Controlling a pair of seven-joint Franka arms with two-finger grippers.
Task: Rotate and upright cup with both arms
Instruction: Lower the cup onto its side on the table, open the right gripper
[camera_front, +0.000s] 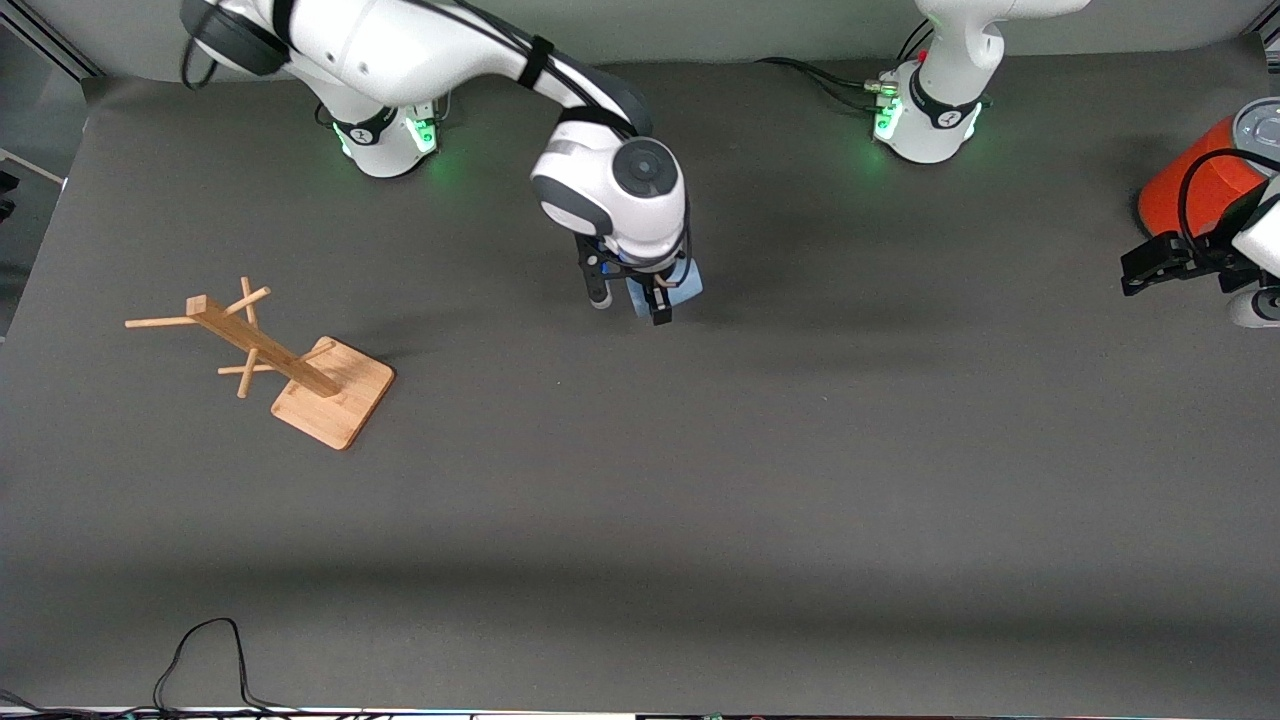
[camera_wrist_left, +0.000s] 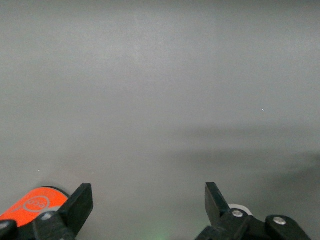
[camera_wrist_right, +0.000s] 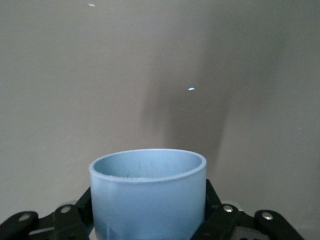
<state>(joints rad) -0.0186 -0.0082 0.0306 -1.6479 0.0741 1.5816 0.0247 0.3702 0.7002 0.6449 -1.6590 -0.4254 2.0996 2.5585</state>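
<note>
While the right gripper (camera_front: 630, 300) hung over the middle of the grey table mat (camera_front: 800, 450), its black fingers (camera_wrist_right: 214, 207) were clamped on the walls of the small light-blue matte tapered cup (camera_wrist_right: 148, 197), its open rim in view of the wrist camera. It looked light, rigid and somewhat slick, best squeezed across the body below the rim. The left gripper (camera_wrist_left: 149, 202) waited with fingers spread wide and empty, beside the large orange can with a silver top (camera_front: 1205, 180).

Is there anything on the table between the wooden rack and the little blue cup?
No. In the front view, only bare dark grey table lies between the wooden peg rack and the small light-blue cup.
</note>
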